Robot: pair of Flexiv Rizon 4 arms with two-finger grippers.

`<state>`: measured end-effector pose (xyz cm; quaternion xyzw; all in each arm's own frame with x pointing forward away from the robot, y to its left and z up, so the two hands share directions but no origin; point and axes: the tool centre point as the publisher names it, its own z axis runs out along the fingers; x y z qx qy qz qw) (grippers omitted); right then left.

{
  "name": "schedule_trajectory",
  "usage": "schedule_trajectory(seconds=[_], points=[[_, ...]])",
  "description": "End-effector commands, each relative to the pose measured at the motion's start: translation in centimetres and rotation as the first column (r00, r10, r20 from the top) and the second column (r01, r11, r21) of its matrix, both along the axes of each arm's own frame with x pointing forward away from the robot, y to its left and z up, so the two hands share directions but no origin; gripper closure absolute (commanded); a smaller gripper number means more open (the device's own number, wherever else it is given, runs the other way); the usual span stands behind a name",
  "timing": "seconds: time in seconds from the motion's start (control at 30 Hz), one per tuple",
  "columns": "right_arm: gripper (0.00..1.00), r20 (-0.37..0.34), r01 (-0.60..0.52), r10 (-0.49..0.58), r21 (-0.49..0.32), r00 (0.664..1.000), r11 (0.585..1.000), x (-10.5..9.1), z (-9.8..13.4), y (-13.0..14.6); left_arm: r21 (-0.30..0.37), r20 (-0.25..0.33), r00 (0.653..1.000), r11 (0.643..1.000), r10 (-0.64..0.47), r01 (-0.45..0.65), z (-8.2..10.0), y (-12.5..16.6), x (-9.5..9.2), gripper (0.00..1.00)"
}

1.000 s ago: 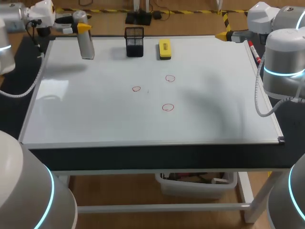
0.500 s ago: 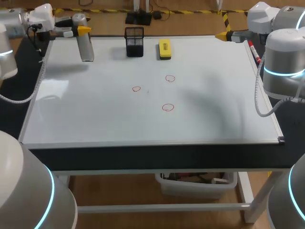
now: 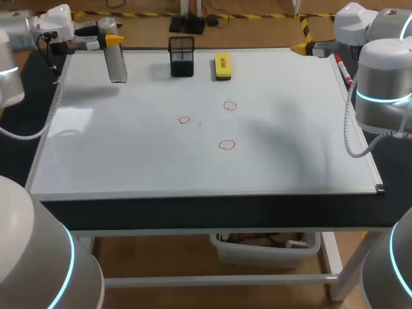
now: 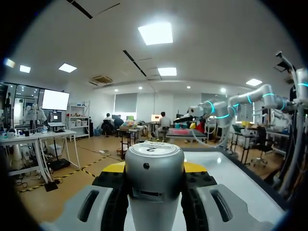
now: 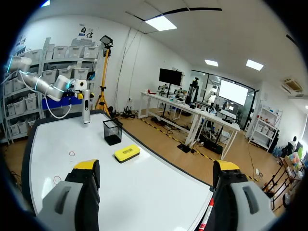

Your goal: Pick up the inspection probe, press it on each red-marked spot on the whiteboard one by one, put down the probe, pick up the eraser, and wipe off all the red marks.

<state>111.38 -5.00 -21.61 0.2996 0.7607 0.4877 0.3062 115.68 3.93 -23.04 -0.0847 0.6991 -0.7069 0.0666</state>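
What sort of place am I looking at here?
Likely a robot test lab: two robot arms flank a flat whiteboard with red circles, and the left claw grips a silver probe.

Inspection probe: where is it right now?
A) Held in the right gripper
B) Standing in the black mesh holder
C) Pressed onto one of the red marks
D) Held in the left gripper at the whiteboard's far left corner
D: the inspection probe is held upright in the left gripper at the far left corner of the whiteboard.
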Motion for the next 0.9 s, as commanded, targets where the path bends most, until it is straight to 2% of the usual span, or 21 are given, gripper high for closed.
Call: schedule_trajectory(seconds=[0.03,0.4,0.7,0.9], points=[[0.00,0.000,0.000,0.000,0.000,1.000,1.000,0.0,0.0,0.0,0.004,0.001,1.000,1.000,0.010,-0.010,0.3,-0.1,-0.4,1.00],[0.00,0.000,0.000,0.000,0.000,1.000,1.000,0.0,0.0,0.0,0.004,0.001,1.000,1.000,0.010,-0.010,0.3,-0.1,-0.4,1.00],[0.00,-0.092,-0.165,0.160,-0.046,0.983,0.985,2.0,-1.6,-0.4,0.004,0.001,1.000,1.000,0.010,-0.010,0.3,-0.1,-0.4,1.00],[0.00,-0.171,-0.289,0.271,-0.086,0.947,0.954,3.2,-2.6,0.0,0.004,0.001,1.000,1.000,0.010,-0.010,0.3,-0.1,-0.4,1.00]])
